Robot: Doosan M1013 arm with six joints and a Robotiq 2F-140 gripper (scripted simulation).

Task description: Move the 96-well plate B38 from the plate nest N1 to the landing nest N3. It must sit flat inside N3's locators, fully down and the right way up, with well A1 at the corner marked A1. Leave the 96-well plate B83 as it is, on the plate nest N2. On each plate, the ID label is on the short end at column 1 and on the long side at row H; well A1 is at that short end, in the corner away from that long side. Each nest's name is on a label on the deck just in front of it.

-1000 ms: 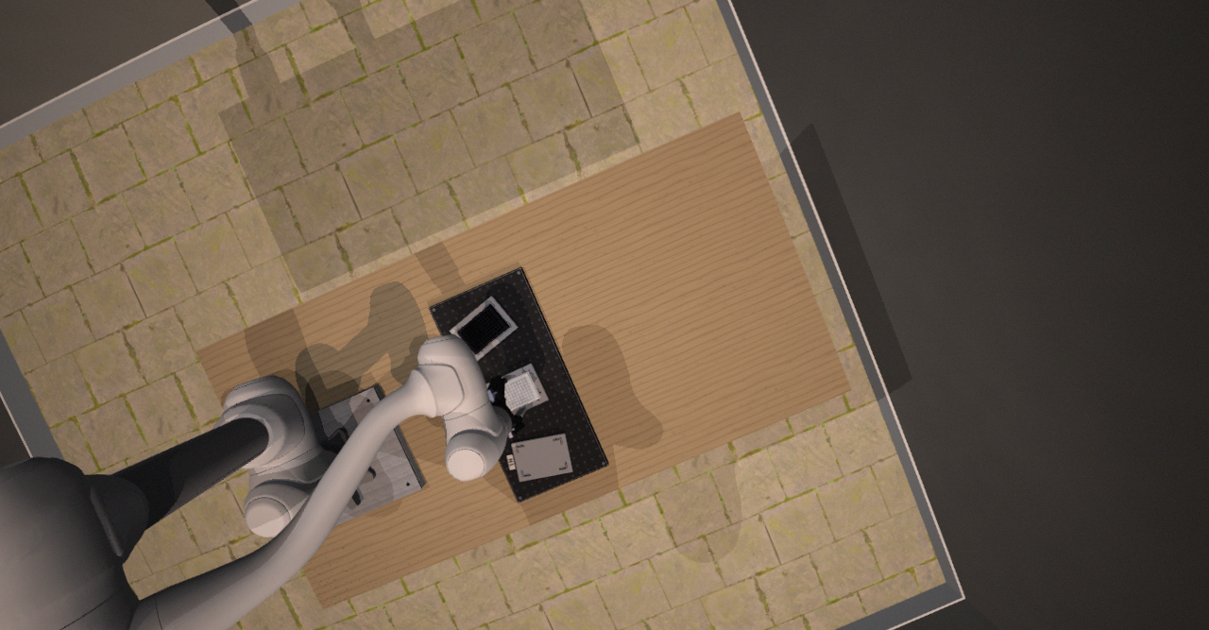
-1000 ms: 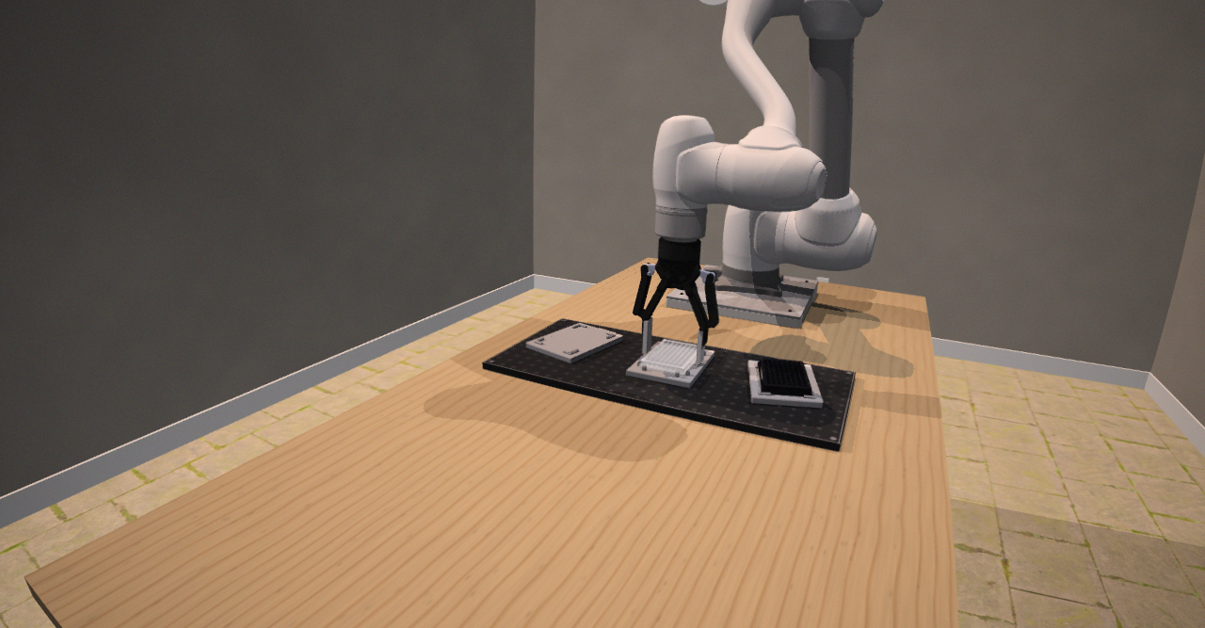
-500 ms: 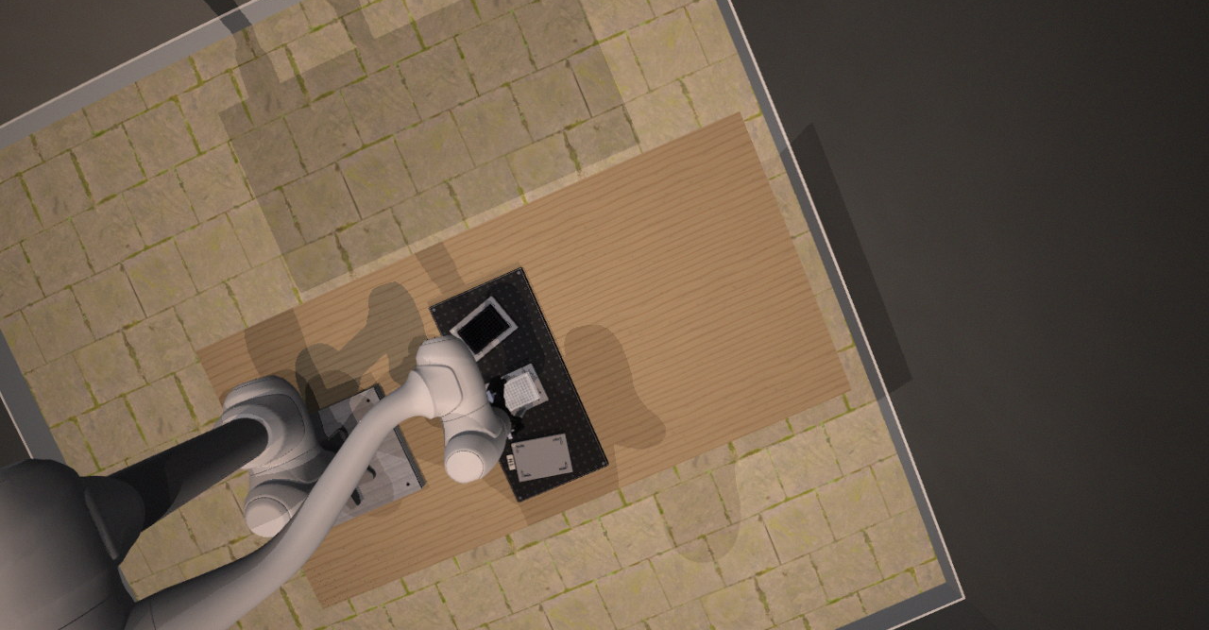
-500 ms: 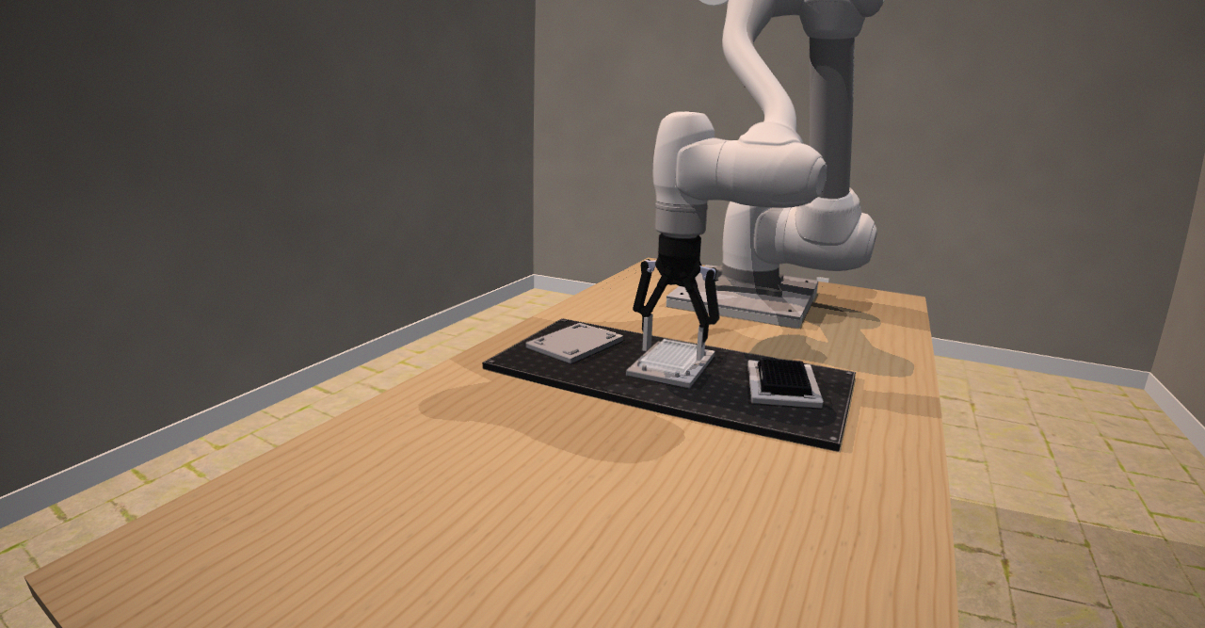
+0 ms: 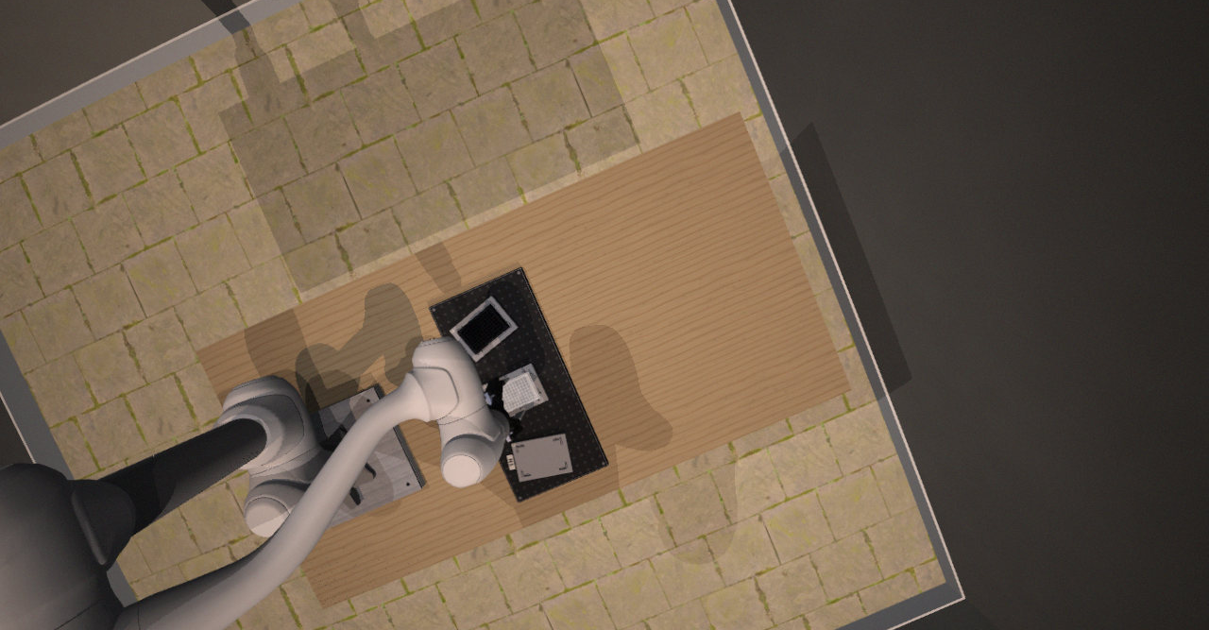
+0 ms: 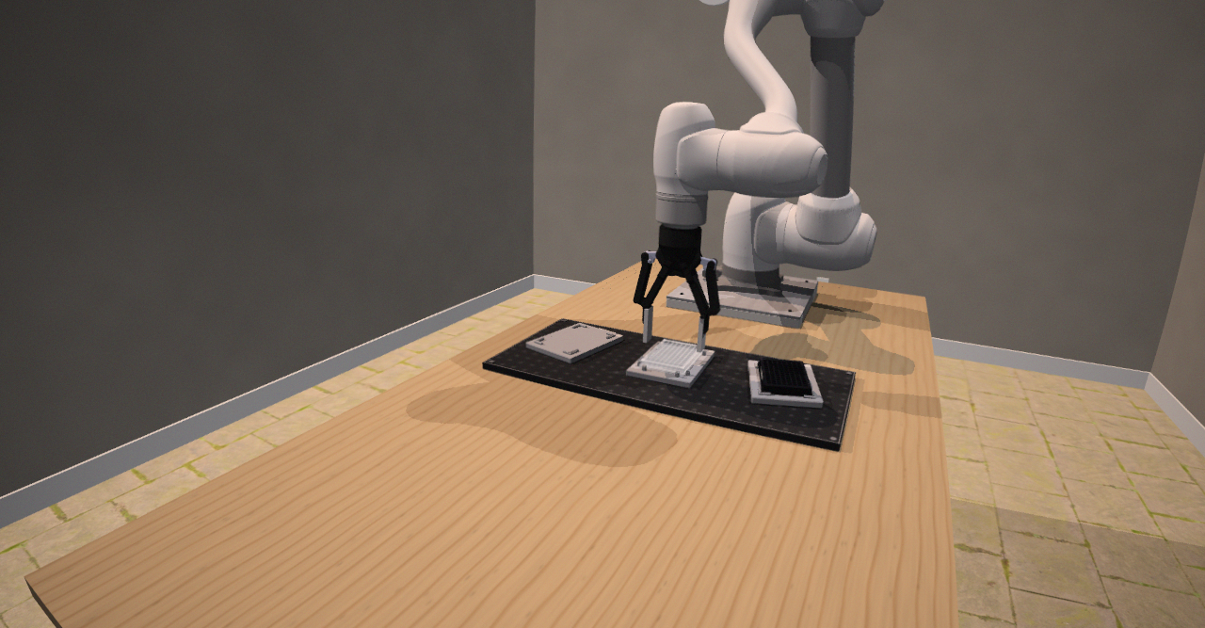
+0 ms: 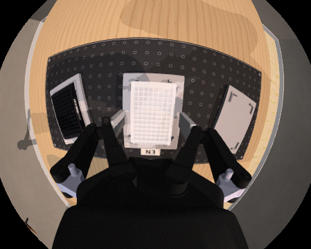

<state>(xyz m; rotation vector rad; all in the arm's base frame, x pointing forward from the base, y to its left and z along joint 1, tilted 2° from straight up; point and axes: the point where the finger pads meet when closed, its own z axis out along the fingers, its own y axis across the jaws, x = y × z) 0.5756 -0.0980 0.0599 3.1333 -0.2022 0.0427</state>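
Plate: white 96-well plate [image 7: 152,113] lay in nest N3 [image 7: 127,93]; likely light, rigid, slick; grip its long sides.
Gripper: gripper [image 6: 674,342] hung released, empty, above N3.

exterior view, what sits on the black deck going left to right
bare grey nest → white plate on its nest, with the open pincer straddling it → black plate on its nest, all on the black deck

The tool [image 6: 674,339] straddles the white plate [image 7: 152,113] in the middle nest, fingers apart from its sides; the black plate [image 7: 68,112] and the bare nest [image 7: 234,120] flank it, gaps between; open surface [image 6: 506,507] beyond.
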